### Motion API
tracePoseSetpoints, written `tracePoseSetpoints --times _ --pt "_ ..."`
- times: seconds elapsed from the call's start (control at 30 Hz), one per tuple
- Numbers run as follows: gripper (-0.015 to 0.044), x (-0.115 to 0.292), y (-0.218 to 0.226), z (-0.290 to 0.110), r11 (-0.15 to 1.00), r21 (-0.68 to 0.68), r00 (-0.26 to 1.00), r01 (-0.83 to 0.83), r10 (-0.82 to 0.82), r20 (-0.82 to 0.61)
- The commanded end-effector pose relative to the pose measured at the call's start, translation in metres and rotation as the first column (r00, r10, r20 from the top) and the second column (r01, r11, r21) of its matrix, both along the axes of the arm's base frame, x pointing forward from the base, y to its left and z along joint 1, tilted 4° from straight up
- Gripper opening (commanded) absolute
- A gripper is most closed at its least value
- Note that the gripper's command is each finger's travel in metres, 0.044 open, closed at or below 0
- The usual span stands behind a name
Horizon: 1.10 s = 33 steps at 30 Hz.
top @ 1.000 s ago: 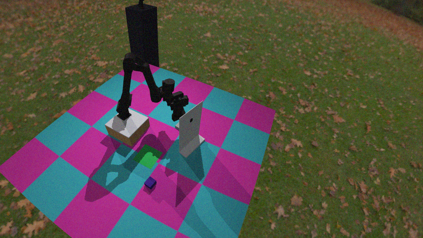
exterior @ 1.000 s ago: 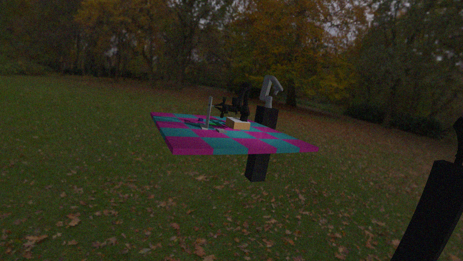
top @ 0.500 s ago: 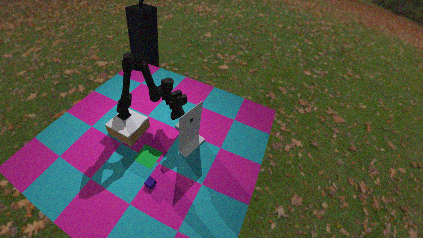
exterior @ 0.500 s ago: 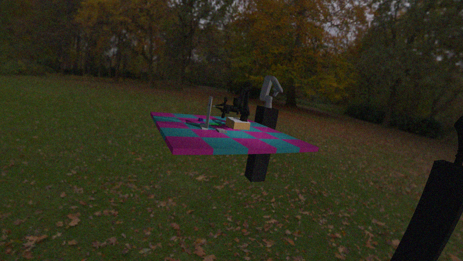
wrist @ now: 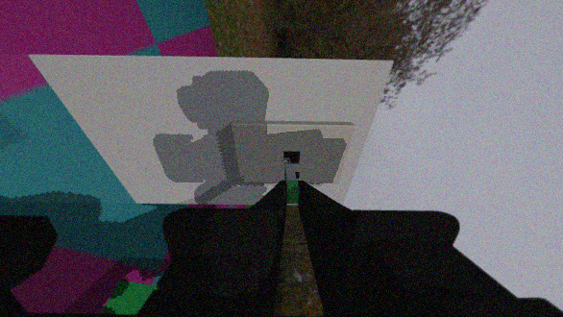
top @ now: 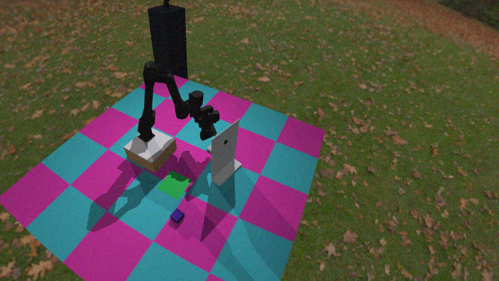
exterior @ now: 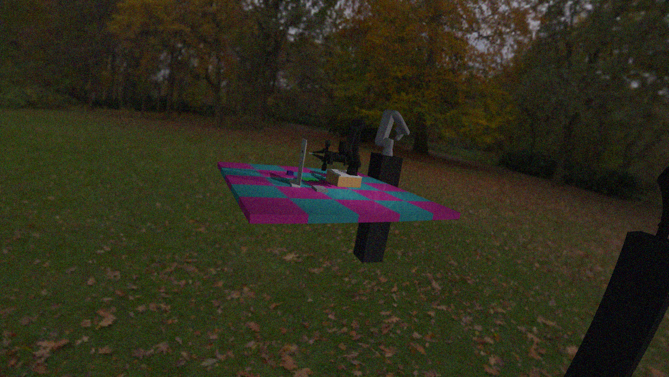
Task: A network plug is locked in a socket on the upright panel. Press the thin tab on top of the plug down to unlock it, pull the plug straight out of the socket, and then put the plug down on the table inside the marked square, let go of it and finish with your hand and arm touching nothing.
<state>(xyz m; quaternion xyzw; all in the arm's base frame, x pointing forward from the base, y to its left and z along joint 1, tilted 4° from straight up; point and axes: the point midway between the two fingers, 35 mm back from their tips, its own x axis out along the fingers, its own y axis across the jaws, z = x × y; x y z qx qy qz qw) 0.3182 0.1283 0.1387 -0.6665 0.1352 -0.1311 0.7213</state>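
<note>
Wrist view shows my jaws pinched shut on the plug (wrist: pixel 292 191), a small green sliver between the dark fingers, already clear of the empty dark socket (wrist: pixel 291 156) in the panel (wrist: pixel 144 120). I judge the next step is carrying it to the marked square (top: pixel 173 184), which lies on the bench (top: pixel 289 167) beside the panel's foot. I'd back away squarely from the panel first, then swing low, keeping my grip steady.

A magenta-and-teal checkered counter (exterior: pixel 327 210) is standing in front of a dark square post (exterior: pixel 372 241) over leaf-strewn grass (top: pixel 384 104); autumn trees (exterior: pixel 374 56) are lining the dim background.
</note>
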Motion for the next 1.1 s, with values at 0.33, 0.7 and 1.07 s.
tracePoseSetpoints --times 0.33,0.7,1.07 --pt "0.0 -0.011 0.002 -0.001 1.0 -0.001 1.0 0.003 -0.003 -0.003" --pt "0.0 -0.018 0.004 -0.001 1.0 -0.001 1.0 0.003 -0.003 -0.004" --pt "0.0 -0.025 0.006 -0.001 1.0 0.0 1.0 0.003 -0.003 -0.004"
